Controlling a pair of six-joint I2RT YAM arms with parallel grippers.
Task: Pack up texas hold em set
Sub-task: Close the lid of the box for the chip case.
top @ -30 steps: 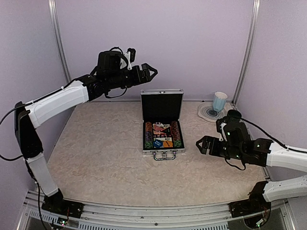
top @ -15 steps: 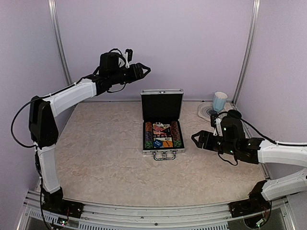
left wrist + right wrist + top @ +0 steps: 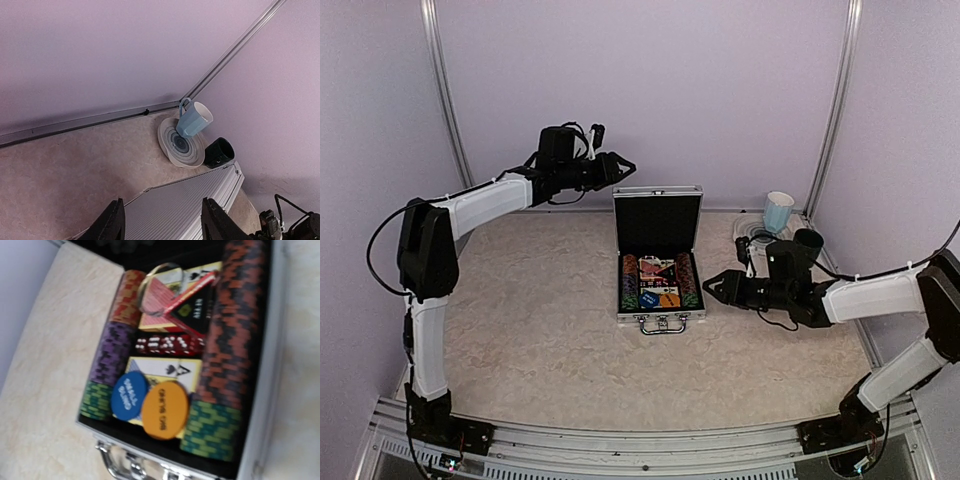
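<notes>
Left tool (image 3: pixel 623 163), fingers (image 3: pixel 114 220) apart, hangs by the top edge of the raised lid (image 3: pixel 658 220). The right tool (image 3: pixel 712 288) hangs just beside the open briefcase (image 3: pixel 662 315), above the worktop (image 3: pixel 540 320), jaw state hidden. Danger, I'd say: clear disc (image 3: pixel 162 284) and black triangle (image 3: pixel 197 312) ride high, so a shoved lid could jam or scatter pieces.

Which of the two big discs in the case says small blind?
The blue disc; the orange disc beside it reads big blind.
</notes>
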